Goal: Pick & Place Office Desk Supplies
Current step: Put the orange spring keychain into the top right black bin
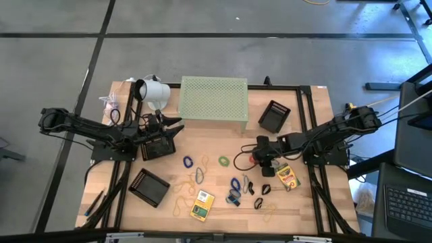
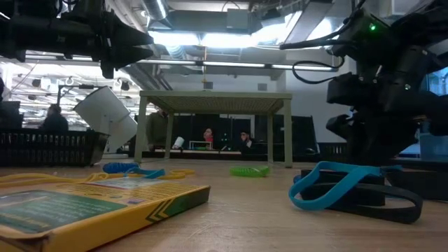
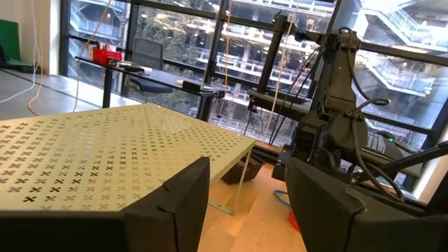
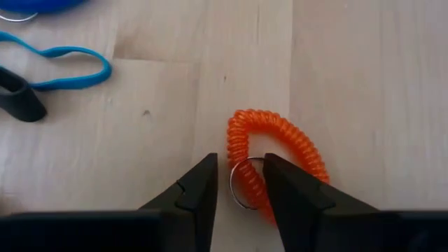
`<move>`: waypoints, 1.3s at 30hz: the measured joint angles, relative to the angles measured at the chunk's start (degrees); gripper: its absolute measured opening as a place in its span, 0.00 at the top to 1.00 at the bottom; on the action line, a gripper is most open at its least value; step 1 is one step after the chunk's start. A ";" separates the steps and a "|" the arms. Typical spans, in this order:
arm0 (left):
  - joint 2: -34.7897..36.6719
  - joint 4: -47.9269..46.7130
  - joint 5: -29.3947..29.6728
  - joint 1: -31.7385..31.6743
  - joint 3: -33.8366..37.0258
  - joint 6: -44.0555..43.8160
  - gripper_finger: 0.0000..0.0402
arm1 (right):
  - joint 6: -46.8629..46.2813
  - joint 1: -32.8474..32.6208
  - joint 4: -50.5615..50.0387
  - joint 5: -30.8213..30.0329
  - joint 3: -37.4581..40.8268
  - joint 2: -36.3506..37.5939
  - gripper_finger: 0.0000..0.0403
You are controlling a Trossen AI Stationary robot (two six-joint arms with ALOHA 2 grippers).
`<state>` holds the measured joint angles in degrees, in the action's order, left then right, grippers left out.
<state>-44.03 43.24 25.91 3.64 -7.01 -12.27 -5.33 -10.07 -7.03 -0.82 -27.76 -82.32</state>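
I have the right gripper (image 4: 239, 183) low over the worktop (image 4: 140, 126), fingers narrowly parted and straddling the metal ring (image 4: 241, 183) of an orange coil (image 4: 280, 150), since the ring looks the easiest part to pinch. Nothing is clamped yet (a small gap shows on the left side only). The coil lies flat, mostly just beyond the fingertips; a blue band (image 4: 59, 66) sits well off to one side. My left gripper (image 3: 245, 203) waits beside the riser (image 3: 105, 161), fingers partly open, holding nothing.
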 joint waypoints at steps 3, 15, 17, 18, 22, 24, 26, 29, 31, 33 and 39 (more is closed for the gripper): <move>0.00 -0.02 0.00 0.00 0.00 0.00 0.55 | -0.17 0.00 0.45 -0.97 0.06 -0.02 0.77; 0.00 -0.22 0.00 0.00 0.00 0.00 0.55 | -0.16 0.15 5.31 -3.73 0.33 -0.30 0.95; 0.00 -0.22 0.00 0.00 0.00 0.00 0.55 | -0.15 0.15 6.67 -3.69 0.12 -0.31 0.95; 0.00 -0.23 0.00 0.00 0.00 0.00 0.55 | 0.02 0.13 6.63 -3.71 -0.34 -0.31 0.95; 0.00 -0.22 0.00 0.00 0.00 0.00 0.55 | 1.53 0.13 5.05 -4.55 -3.73 -0.26 0.96; 0.00 -0.22 0.00 0.00 0.00 0.00 0.55 | 3.33 0.13 1.92 -4.57 -6.22 -0.24 0.96; 0.00 -0.22 0.00 0.00 0.00 0.00 0.55 | 4.93 0.13 -2.93 -5.06 -9.25 -0.24 0.96; 0.00 -0.22 0.00 0.00 0.00 0.00 0.55 | 6.32 0.11 -13.42 -9.40 -14.56 -0.18 0.96; 0.00 -0.22 0.00 0.00 0.00 0.00 0.55 | 7.34 0.13 -21.59 -13.59 -18.11 -0.17 0.97; 0.00 -0.22 0.00 0.00 0.00 0.00 0.55 | 7.87 0.16 -29.58 -17.45 -21.37 -0.15 0.99; 0.00 -0.22 0.00 0.00 0.00 0.00 0.55 | 7.73 1.65 -45.68 -24.86 -26.70 2.20 0.99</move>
<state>-44.03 43.03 25.91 3.64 -7.01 -12.27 2.39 -8.42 -52.71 -25.68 -54.46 -80.12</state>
